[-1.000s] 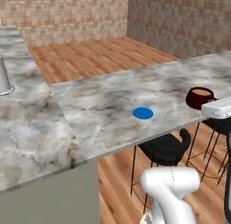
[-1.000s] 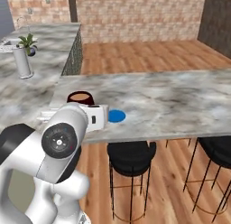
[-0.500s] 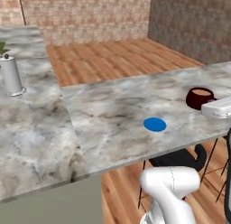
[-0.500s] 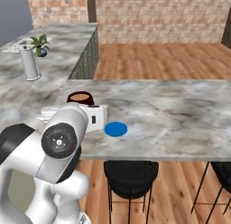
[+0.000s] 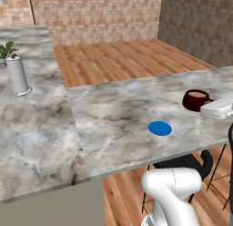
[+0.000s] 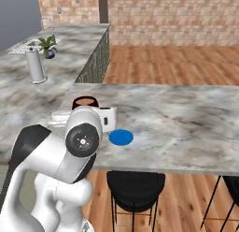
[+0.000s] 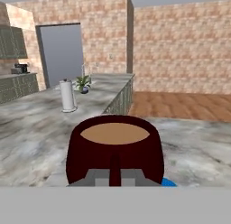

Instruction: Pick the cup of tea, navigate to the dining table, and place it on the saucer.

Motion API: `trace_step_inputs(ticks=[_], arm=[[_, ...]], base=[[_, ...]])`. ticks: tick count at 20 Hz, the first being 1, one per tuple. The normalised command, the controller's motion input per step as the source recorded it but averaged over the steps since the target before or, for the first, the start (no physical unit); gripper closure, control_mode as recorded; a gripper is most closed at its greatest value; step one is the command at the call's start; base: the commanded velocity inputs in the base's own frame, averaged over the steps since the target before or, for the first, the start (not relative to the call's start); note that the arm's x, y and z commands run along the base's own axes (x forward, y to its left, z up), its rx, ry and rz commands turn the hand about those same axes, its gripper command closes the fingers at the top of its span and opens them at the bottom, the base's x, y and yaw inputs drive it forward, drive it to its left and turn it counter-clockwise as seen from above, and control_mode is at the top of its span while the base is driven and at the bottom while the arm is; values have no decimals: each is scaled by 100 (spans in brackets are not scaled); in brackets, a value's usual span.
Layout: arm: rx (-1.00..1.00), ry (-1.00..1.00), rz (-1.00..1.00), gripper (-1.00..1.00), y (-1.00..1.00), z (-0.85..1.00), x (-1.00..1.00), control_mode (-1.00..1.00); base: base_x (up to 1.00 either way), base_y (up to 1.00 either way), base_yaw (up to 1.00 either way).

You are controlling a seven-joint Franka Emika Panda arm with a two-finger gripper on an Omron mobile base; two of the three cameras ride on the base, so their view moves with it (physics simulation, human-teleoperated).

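From the left base camera I see my arm reach out flat over the grey surface [image 5: 118, 111]. The cup of tea [image 5: 195, 100] sits at its tip, up and to the right of the blue saucer [image 5: 160, 128].

From the right base camera, the cup [image 6: 84, 103] is behind the white hand, left of the saucer [image 6: 121, 137].

From the hand camera, my end effector [image 7: 115, 175] is squeezed shut on the cup handle, level.

A: Arm pose?
B: White arm reaches forward, hand level, gripper [image 7: 114, 177] out front.
A: Jaws?
B: Clamped tight on the cup of tea [image 7: 114, 148], held at its handle.
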Motion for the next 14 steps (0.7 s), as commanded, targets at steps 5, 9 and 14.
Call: trace_step_inputs(ticks=[5,9,14], arm=[[0,1,30,100,-22,-47,54,-100],[0,-7,32,100,-23,-34,37,-100],[0,-8,31,100,-14,-36,31,-100]], base=[[0,0,0],[0,0,0],[0,0,0]])
